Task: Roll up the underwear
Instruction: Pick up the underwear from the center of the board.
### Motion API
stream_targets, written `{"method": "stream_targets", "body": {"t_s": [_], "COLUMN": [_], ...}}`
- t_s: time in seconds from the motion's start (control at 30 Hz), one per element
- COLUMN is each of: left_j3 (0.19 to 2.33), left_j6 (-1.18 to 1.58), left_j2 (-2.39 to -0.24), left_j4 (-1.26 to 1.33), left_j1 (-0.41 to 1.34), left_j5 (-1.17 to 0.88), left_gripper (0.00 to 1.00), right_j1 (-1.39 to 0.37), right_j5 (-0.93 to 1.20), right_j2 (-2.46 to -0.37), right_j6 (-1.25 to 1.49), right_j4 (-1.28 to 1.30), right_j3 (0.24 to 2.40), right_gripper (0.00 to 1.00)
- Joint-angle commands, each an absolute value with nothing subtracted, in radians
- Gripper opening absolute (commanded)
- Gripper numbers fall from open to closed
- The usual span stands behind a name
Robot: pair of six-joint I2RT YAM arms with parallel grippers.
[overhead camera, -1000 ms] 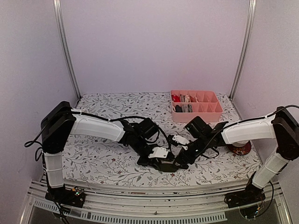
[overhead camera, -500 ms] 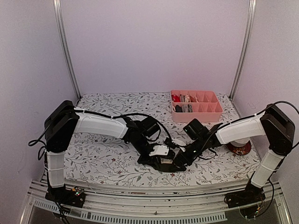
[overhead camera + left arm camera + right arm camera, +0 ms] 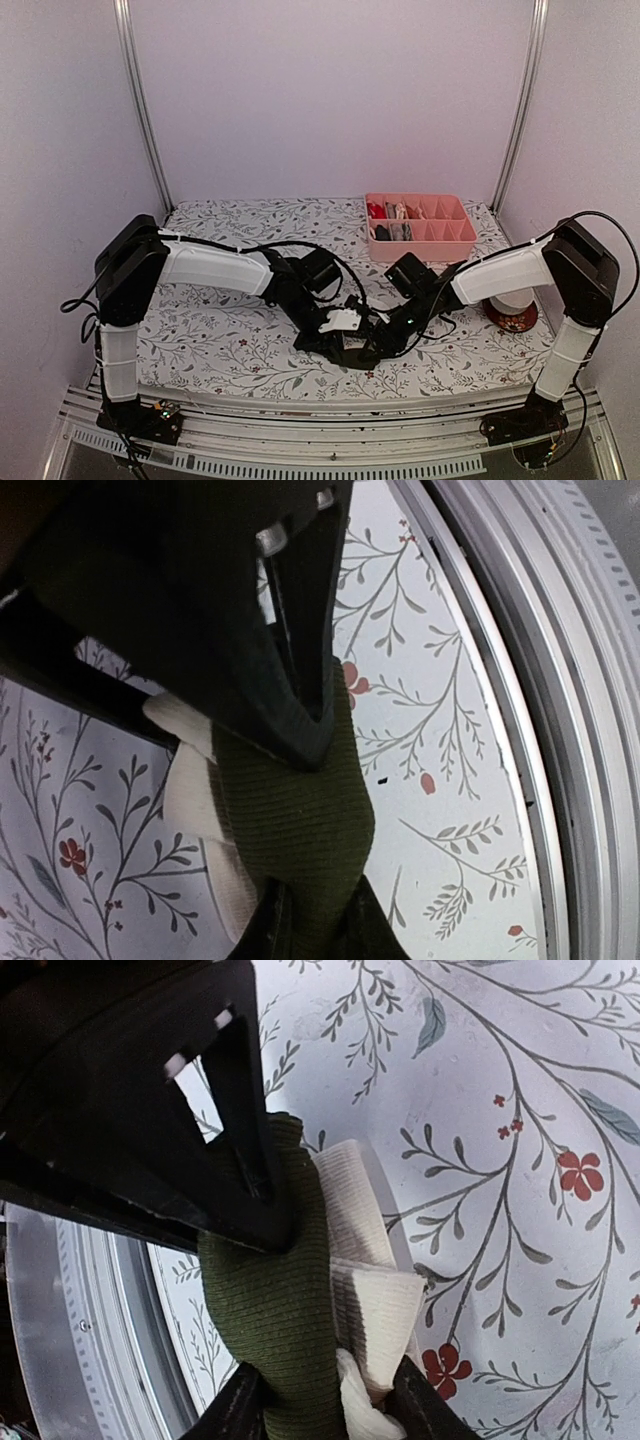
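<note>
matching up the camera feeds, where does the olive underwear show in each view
Top external: olive underwear is a dark lump low in the centre, just behind the silver rail.
Left wrist: centre, running down to the bottom edge; rail curves down the right side.
Right wrist: centre-left, running down to the bottom edge; rail at lower left.
Shared landmark: the silver rail.

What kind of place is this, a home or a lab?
Probably a robot test cell, not a home: left arm and right arm bolted to a metal rail, bare walls with aluminium posts, a pink tray on a floral table cover.
</note>
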State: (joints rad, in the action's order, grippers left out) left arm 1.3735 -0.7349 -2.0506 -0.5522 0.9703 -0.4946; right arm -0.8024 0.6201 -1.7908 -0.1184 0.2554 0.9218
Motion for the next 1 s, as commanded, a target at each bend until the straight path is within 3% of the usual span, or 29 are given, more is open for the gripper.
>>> {"method": "stream_targets", "body": {"t_s": [0.0,0.2,0.3,0.37,0.5,0.6,0.97], "left_j3": [1.338,1.338,1.331,1.322,1.277,1.234,0.903], "left_j6": [-0.704,-0.692,-0.692,-0.695,-0.688,-0.684,-0.563], "left_j2": [-2.108,-2.107,-2.086,-2.055,-1.922,-1.821,-1.564], "left_j4": [-0.614,-0.601,-0.593,-0.584,-0.534,-0.494,-0.04], "left_j1": [0.962,0.95,0.942,0.936,0.913,0.882,0.682], "left_j5": [-0.451,-0.46,-0.471,-0.481,-0.49,-0.482,-0.434], "left_gripper": [0.0,0.0,0.09,0.24,0.7,0.97,0.99], "right_j1": [-0.812,-0.813,-0.814,-0.813,-0.808,-0.795,-0.588], "right_j5": [0.62,0.614,0.603,0.579,0.522,0.458,0.277], "right_j2": [-1.801,-1.777,-1.772,-1.762,-1.723,-1.683,-1.513], "right_j6": [-0.153,-0.184,-0.189,-0.184,-0.161,-0.134,-0.018], "right_j4": [0.267,0.298,0.318,0.321,0.317,0.316,0.346], "right_j3": [0.942,0.941,0.943,0.94,0.941,0.948,1.066], "right_gripper": [0.32,0.15,0.03,0.03,0.03,0.02,0.02]}}
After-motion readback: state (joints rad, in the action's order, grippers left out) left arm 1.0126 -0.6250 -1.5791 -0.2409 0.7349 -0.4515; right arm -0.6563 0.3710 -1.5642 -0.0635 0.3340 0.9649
